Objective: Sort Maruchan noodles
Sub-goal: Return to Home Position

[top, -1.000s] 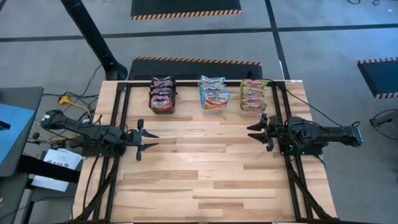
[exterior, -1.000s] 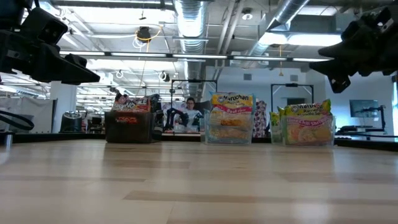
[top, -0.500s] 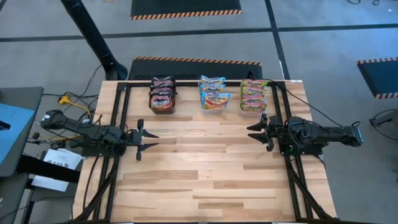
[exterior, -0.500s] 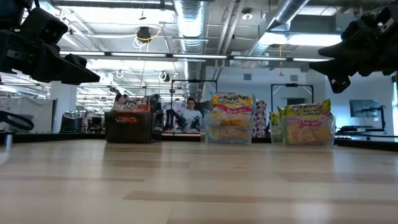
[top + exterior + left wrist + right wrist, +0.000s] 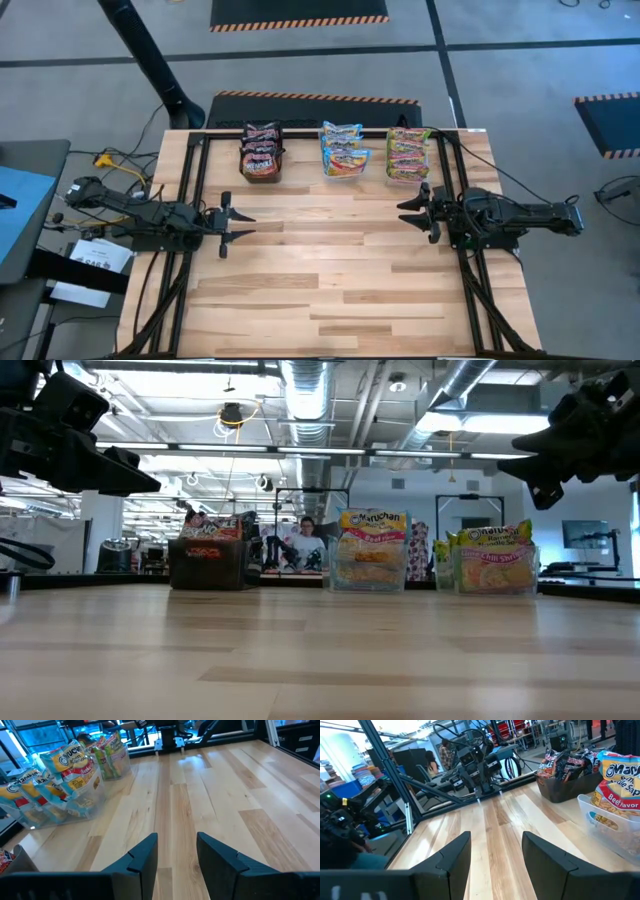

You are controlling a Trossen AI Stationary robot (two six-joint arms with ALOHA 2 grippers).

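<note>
Wood counter (image 5: 330,290) holds the noodles (image 5: 344,150) in three sorted piles at its far edge. The left pincer (image 5: 243,226) and right pincer (image 5: 404,214) hang wide, holding nothing, at the sides. Sorting looks done; next, the arms just park.

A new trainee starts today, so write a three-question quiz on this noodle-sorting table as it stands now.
1. True or false: the left gripper is shut on a packet.
2. Seen from above, the black box of dark maroon shiny plastic packets stands: A) on the left arm's side of the clear plastic tub of blue-edged packets; B) between the two tubs; C) on the right arm's side of both tubs.
3. Fill in: the right gripper hovers over the wooden table with its fingers ____.
Key: 1 false, it is open and empty; 2 A; 3 open.
</note>
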